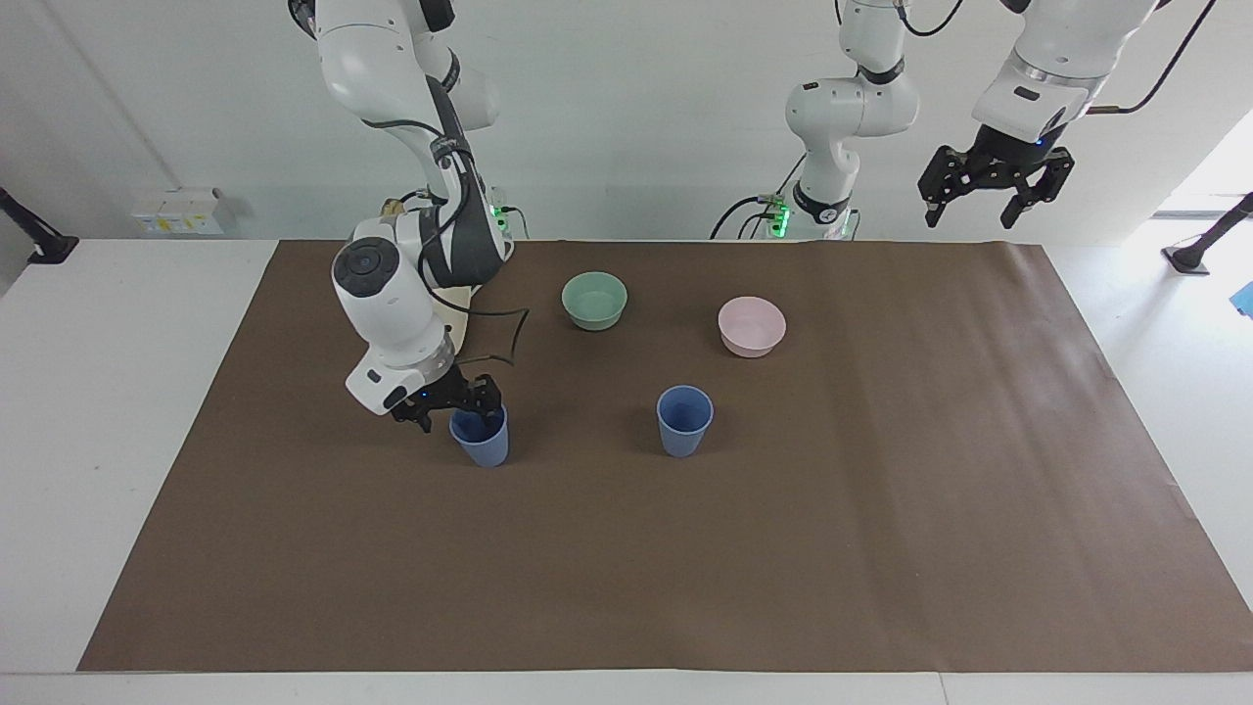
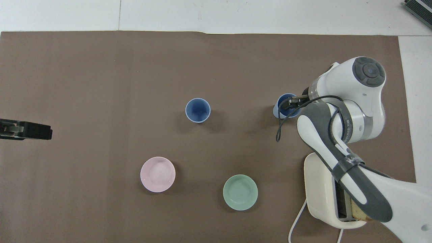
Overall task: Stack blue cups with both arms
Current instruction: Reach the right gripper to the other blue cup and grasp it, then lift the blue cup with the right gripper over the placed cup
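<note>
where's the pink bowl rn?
In the facing view the pink bowl sits on the brown mat, beside the mint-green bowl toward the left arm's end, nearer the robots than the free blue cup.

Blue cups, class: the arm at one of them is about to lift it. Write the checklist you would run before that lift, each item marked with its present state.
1. Right gripper is at the rim of the blue cup at the right arm's end: ok.
2. One finger inside the rim, one outside: cannot tell.
3. Grip closed firmly on the wall: cannot tell.
4. Both cups upright on the brown mat: ok.
5. The other blue cup stands apart from the pink bowl and green bowl, free to receive: ok.
6. Left gripper waits raised and open over the mat's edge: ok.
</note>
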Controlling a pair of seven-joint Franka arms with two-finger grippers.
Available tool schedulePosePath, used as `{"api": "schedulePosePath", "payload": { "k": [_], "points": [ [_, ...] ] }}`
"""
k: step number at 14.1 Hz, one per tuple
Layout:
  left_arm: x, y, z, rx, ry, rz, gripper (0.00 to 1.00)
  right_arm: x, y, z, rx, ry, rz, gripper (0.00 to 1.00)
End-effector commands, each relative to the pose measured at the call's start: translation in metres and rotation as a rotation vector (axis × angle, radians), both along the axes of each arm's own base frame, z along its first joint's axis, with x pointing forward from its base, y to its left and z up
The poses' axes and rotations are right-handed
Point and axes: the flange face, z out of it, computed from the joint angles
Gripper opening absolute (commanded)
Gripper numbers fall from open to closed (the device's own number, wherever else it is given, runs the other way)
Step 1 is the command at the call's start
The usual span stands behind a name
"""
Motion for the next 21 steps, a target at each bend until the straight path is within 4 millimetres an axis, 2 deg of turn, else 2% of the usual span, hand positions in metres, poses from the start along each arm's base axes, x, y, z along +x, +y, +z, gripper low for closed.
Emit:
{"api": "schedulePosePath", "payload": {
  "k": [1, 4, 7, 9, 11, 13, 16, 18, 21],
  "points": [
    [-0.002, 0.015, 0.004, -0.014, 0.007, 0.023, 1.00, 0.000, -0.001, -0.001, 0.018, -0.010, -0.018, 0.00],
    [-0.002, 0.016, 0.004, -0.014, 0.005, 0.020, 1.00, 0.003, -0.002, -0.001, 0.019, -0.015, -0.011, 0.00],
    [-0.005, 0.002, 0.005, -0.019, 0.006, 0.003, 1.00, 0.011, 0.006, 0.013, 0.024, -0.029, -0.009, 0.00],
    [-0.003, 0.010, 0.005, -0.056, 0.003, 0.021, 1.00, 0.015, 0.018, 0.031, 0.028, -0.033, -0.011, 0.00],
    [-0.003, 0.008, 0.006, -0.062, 0.002, 0.012, 1.00, 0.023, 0.034, 0.065, 0.032, -0.032, -0.055, 0.00],
    [-0.004, 0.010, 0.004, -0.057, 0.014, 0.012, 1.00, 0.030, 0.060, 0.089, 0.036, -0.012, -0.075, 0.00],
    [-0.003, 0.017, 0.005, -0.059, 0.010, 0.030, 1.00, 0.031, 0.104, 0.136, 0.046, -0.005, -0.133, 0.00],
    [-0.003, 0.017, 0.005, -0.059, 0.010, 0.032, 1.00, 0.020, 0.152, 0.146, 0.057, -0.003, -0.146, 0.00],
    [-0.003, 0.017, 0.005, -0.059, 0.010, 0.032, 1.00, 0.013, 0.198, 0.161, 0.101, -0.036, -0.140, 0.00]
  ]
}}
